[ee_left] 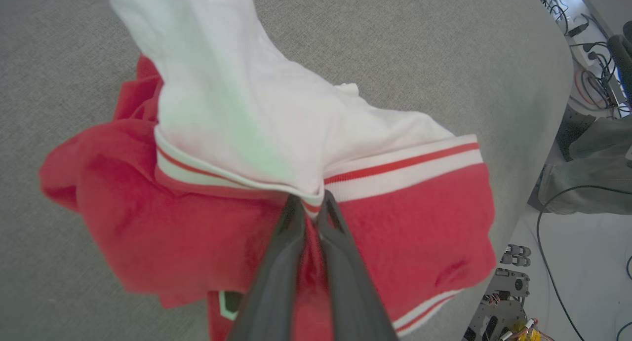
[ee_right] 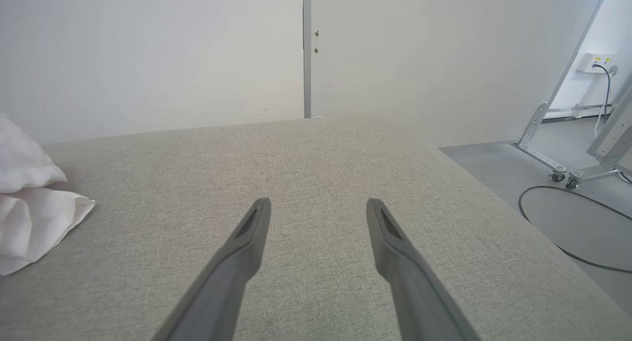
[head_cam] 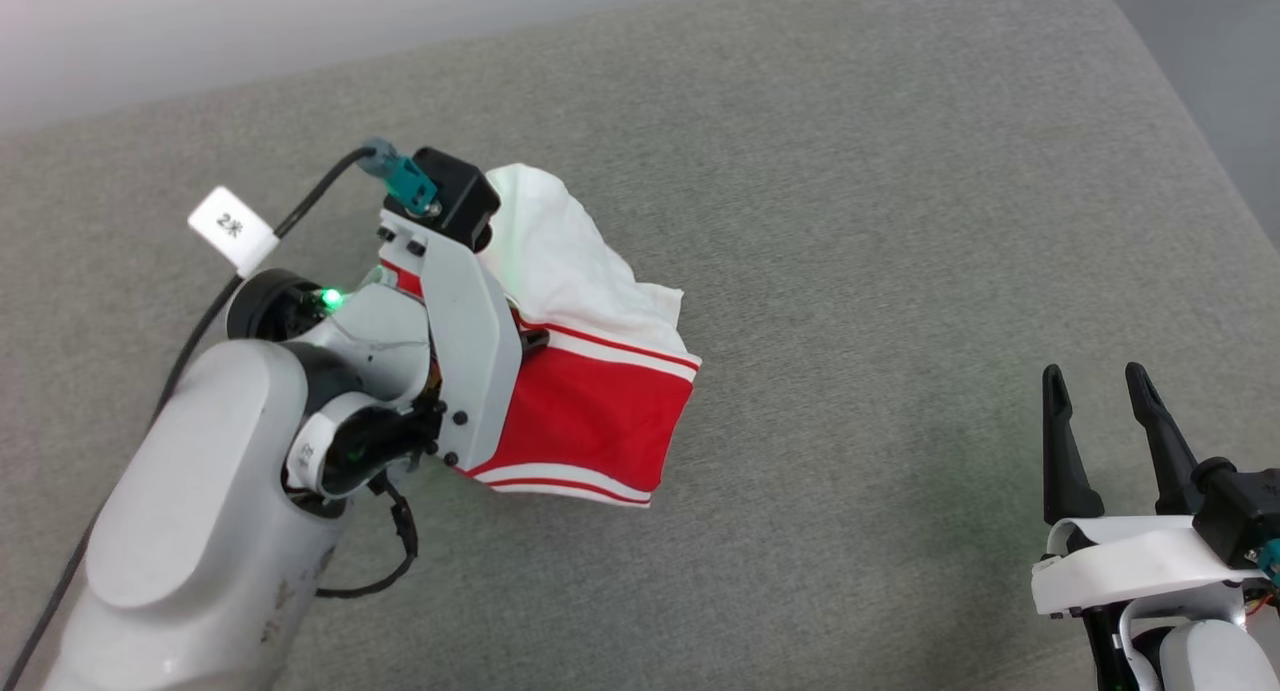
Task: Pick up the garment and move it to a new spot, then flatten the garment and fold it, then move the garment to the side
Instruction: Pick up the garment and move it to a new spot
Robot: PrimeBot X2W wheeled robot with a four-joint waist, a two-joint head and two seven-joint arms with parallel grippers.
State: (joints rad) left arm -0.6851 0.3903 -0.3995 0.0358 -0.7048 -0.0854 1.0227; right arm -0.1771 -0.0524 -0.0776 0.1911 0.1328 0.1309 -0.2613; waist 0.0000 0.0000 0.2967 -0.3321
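left gripper (ee_left: 313,203) pinches the garment (ee_left: 405,242) at its striped edge, bunched over grey cushion (head_cam: 850,221) at 9 o'clock from right gripper (head_cam: 1093,376), fingers spread, empty; pick-and-move step, next probably let go and draw back.

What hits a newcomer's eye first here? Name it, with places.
The bright red jersey shirt with white, stripe-edged sleeves sits bunched left of centre on the grey upholstered surface. The left gripper is shut on a fold at its stripe band. At the head view's lower right, the right gripper hangs open, apart from the cloth.
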